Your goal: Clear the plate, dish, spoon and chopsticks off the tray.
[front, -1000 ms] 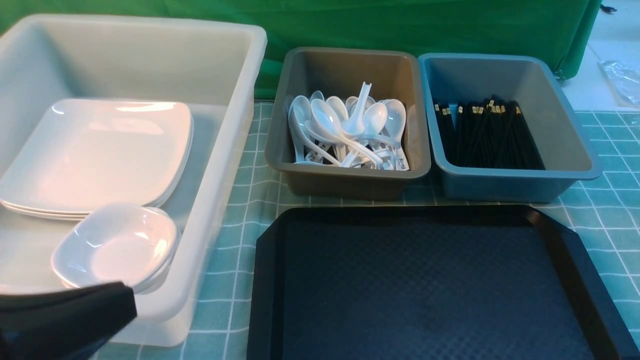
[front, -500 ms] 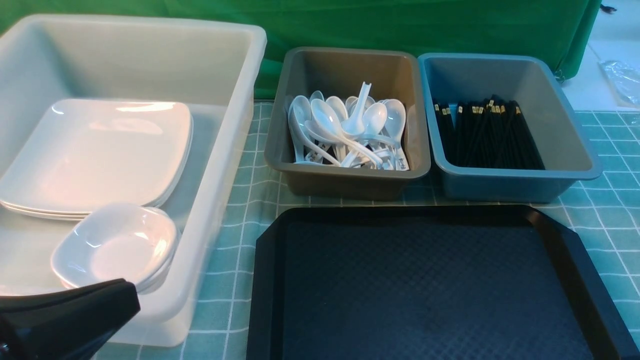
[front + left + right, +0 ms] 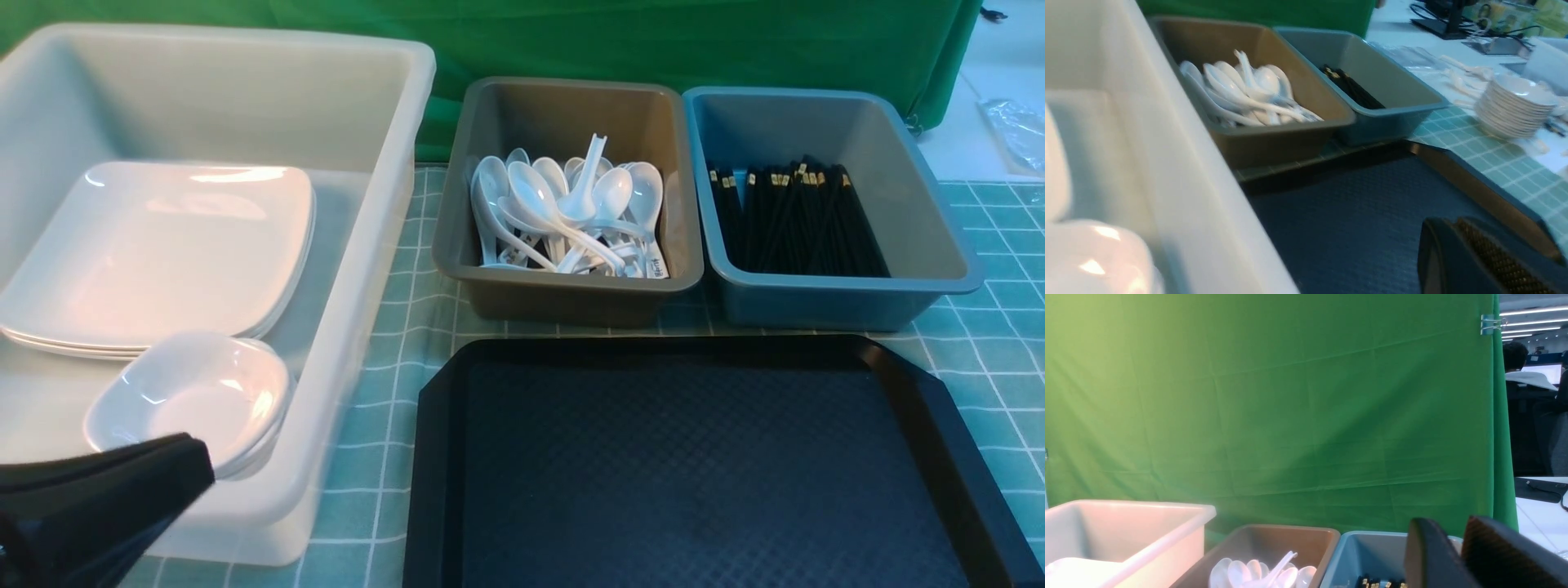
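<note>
Front view, starting at the left: the left hand [image 3: 167, 482] sits low at the near corner of a big translucent white tub [image 3: 384, 245]. Its black fingers are pressed together and grip nothing. Just beyond the hand, inside the tub, a small deep white dish [image 3: 192, 400] lies on top of at least one more like it. Farther from the hand, the square white plate [image 3: 163, 253] lies flat on top of a short stack of the same plates.

To the hand's right, close beside the tub, lies the black tray [image 3: 694, 474] with its diamond-pattern floor bare. It rests on the counter [image 3: 996, 327], which is covered in a teal checked cloth. Beyond the tray, a grey-brown bin [image 3: 571, 302] holds a loose heap of white spoons [image 3: 571, 212]. One spoon stands with its handle up. Touching that bin's right side, a blue bin [image 3: 816, 306] holds a bundle of black chopsticks [image 3: 796, 224], laid roughly parallel. A green backdrop [image 3: 653, 41] hangs behind both bins.

The left wrist view also shows a stack of white dishes [image 3: 1515, 106] on the counter, well beyond the tray's far right side.

The right hand [image 3: 1457, 528] shows only in its own wrist view. It is raised, with the blue bin below and ahead of it. Its two fingers stand slightly apart with nothing between them.
</note>
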